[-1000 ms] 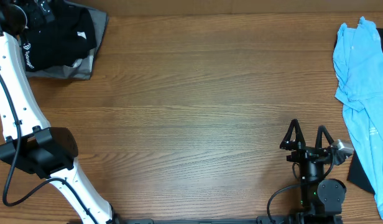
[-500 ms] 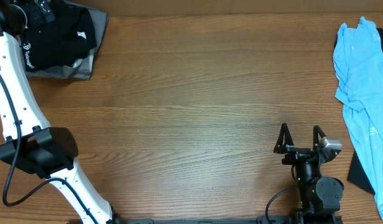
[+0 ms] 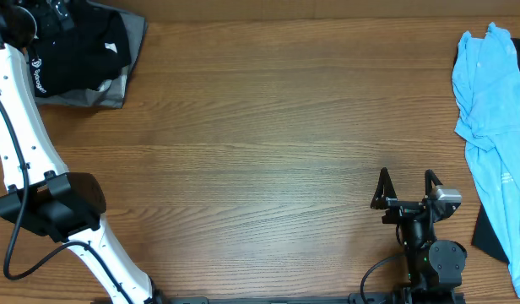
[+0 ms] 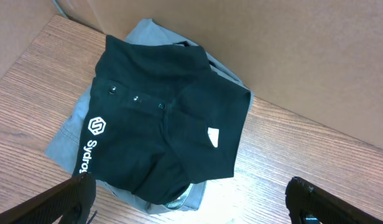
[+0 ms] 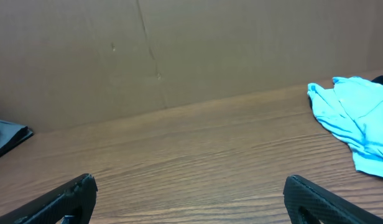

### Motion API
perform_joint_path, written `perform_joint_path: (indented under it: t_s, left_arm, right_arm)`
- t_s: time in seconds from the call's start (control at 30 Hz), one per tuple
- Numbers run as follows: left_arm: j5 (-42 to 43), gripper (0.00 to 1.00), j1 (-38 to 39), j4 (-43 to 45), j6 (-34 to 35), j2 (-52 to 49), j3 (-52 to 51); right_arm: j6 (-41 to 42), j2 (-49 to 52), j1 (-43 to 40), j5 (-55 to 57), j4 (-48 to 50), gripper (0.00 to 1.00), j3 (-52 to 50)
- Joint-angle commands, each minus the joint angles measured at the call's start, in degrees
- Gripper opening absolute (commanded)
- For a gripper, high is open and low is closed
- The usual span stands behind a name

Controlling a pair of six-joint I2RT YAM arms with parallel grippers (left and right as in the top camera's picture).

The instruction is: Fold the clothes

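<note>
The black shirt [image 3: 78, 51] lies folded at the table's far left corner, on top of a grey folded garment [image 3: 116, 89]. In the left wrist view the black shirt [image 4: 160, 124] shows white lettering, a white logo and a small white label, and the grey garment [image 4: 67, 130] peeks out below it. My left gripper [image 4: 191, 202] is open and empty, above the near edge of the pile. My right gripper [image 3: 405, 190] is open and empty near the front edge at the right; it also shows in the right wrist view [image 5: 191, 199] over bare wood.
A light blue shirt [image 3: 492, 110] lies crumpled along the right edge, also in the right wrist view [image 5: 356, 118]. A dark item [image 3: 488, 236] lies under its near end. A brown wall [image 5: 179, 50] stands behind the wooden table [image 3: 268, 143].
My right gripper has moved a little left and turned slightly. The left arm and the clothes have not moved.
</note>
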State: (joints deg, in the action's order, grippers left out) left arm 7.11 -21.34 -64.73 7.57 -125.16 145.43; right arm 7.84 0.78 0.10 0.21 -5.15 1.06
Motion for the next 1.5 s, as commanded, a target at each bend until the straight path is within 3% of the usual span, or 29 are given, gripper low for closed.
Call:
perform_joint_path:
  t_s: [0.0,0.43,0.73,0.97,1.17,1.27,1.47]
  left_arm:
    - [0.39,1.00,0.11,0.22,0.61,-0.17,0.07]
    - [0.04,1.00,1.44,0.11,0.61,0.59,-0.24]
    - [-0.02,1.00,10.32,-0.31,0.61,13.73,-6.60]
    - [-0.15,1.00,18.29,-0.48,0.55,29.51,-28.74]
    - [-0.15,1.00,19.91,0.09,0.59,41.22,-46.71]
    - [-0.20,1.00,19.91,5.35,0.55,47.98,-56.19]
    - [-0.02,1.00,19.91,24.06,0.57,64.41,-80.50]
  right_arm:
    - [-0.39,-0.61,0.26,-0.35,0.35,1.00,-0.61]
    - [-0.39,-0.61,0.26,-0.35,0.35,1.00,-0.61]
    - [-0.39,-0.61,0.26,-0.35,0.35,1.00,-0.61]
    - [-0.39,-0.61,0.26,-0.35,0.35,1.00,-0.61]
    - [-0.39,-0.61,0.26,-0.35,0.35,1.00,-0.61]
    - [-0.39,-0.61,0.26,-0.35,0.35,1.00,-0.61]
    - [-0.39,-0.61,0.26,-0.35,0.35,1.00,-0.61]
